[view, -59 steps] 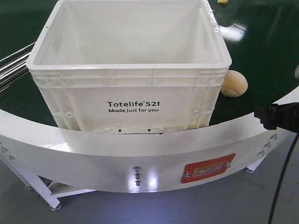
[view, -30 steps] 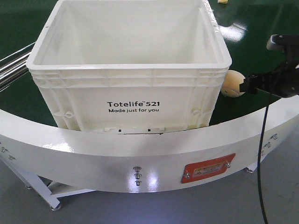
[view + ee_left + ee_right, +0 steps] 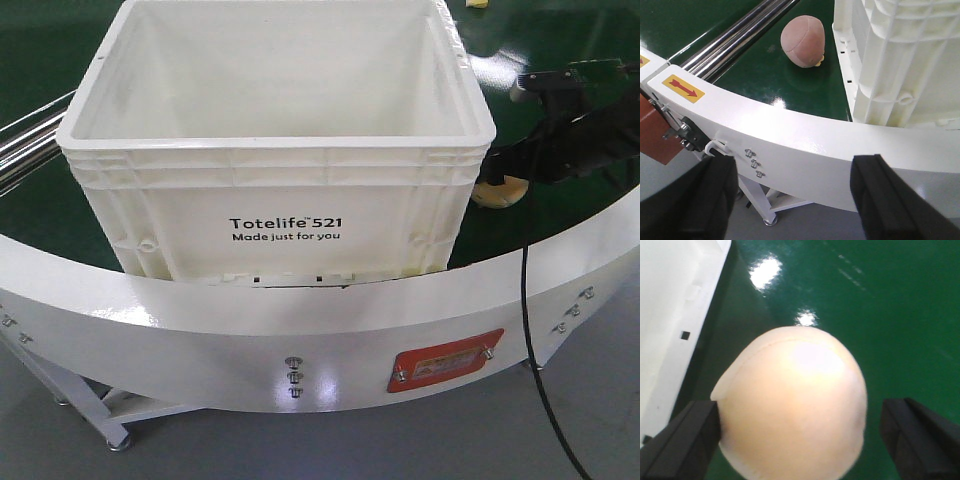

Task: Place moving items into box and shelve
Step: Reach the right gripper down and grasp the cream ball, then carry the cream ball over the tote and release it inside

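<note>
The box (image 3: 280,175) is a large white crate printed "Totelife 521", standing empty on the green belt. One of the moving items, a pale yellow-tan ball (image 3: 503,192), lies just right of the box and is mostly covered by my right gripper (image 3: 500,172). In the right wrist view this ball (image 3: 795,400) fills the space between the open fingers (image 3: 680,440); the left finger is at its side, the right one stands apart. A brownish item (image 3: 802,40) lies on the belt left of the box (image 3: 890,60). My left gripper (image 3: 790,200) hangs open below the white rail, holding nothing.
A curved white guard rail (image 3: 300,320) runs along the belt's near edge, with an orange-red label (image 3: 445,360). Steel rods (image 3: 25,140) run at the left. A black cable (image 3: 527,300) hangs from the right arm. A small yellow thing (image 3: 478,3) lies at the far edge.
My right arm has come in from the right rail, up and leftward, and now stands over the pale ball with its fingers on either side. The box has not moved.
</note>
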Tool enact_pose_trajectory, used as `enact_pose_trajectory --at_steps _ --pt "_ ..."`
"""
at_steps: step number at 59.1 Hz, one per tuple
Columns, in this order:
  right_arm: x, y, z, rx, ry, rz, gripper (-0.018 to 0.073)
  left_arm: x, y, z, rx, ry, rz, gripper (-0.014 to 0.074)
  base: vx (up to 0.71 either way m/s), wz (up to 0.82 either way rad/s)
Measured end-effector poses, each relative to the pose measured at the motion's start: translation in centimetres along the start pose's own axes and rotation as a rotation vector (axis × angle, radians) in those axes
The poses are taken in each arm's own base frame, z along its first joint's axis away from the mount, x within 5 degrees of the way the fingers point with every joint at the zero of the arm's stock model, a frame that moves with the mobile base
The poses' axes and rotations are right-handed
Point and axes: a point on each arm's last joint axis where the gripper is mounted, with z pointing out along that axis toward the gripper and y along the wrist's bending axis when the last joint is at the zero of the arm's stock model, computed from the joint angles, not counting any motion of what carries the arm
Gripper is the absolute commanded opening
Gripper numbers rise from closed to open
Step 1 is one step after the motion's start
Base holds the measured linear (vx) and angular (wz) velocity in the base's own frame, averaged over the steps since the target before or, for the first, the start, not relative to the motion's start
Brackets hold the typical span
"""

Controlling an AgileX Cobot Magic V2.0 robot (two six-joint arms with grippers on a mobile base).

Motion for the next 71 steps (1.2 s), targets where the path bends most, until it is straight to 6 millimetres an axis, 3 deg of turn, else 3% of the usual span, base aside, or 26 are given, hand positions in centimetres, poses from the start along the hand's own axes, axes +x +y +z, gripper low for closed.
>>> enact_pose_trajectory --at_steps 5,18,28,34,46,51,57,62,71 --pt "0.0 0.1 0.7 -0.034 0.019 -0.004 0.0597 0.0 0.0 0.0 0.000 0.000 0.000 0.0574 0.00 0.00" --pt "-0.1 0.1 1.0 -0.054 0.032 -0.013 0.0352 0.0 0.0 0.0 -0.002 0.000 0.002 0.0574 0.00 0.00" --pt "-0.5 0.2 0.2 -0.046 0.017 -0.024 0.0308 0.0 0.3 0.0 -0.029 0.001 0.028 0.0574 0.00 0.00" --pt "-1.5 0.3 -2.3 -0.012 -0.036 -0.063 0.0307 0.0 0.3 0.0 -0.034 0.002 0.032 0.0574 0.00 0.00" --pt "-4.4 1.3 -10.8 0.096 -0.262 -0.130 0.0308 0.0 0.3 0.0 -0.034 0.002 0.033 0.0574 0.00 0.00" --pt "-5.3 2.8 -14.6 0.123 -0.364 -0.169 0.0309 0.0 0.3 0.0 -0.033 0.002 0.032 0.0574 0.00 0.00" --pt "-6.1 5.9 -17.1 0.098 -0.447 -0.235 0.0309 0.0 0.3 0.0 -0.028 0.001 0.027 0.0574 0.00 0.00" --pt "-6.7 8.9 -17.9 0.053 -0.495 -0.294 0.0309 0.0 0.2 0.0 -0.017 0.001 0.016 0.0574 0.00 0.00" --pt "-7.5 14.0 -16.9 -0.043 -0.558 -0.348 0.0324 0.0 0.0 0.0 0.001 0.000 -0.001 0.0574 0.00 0.00"
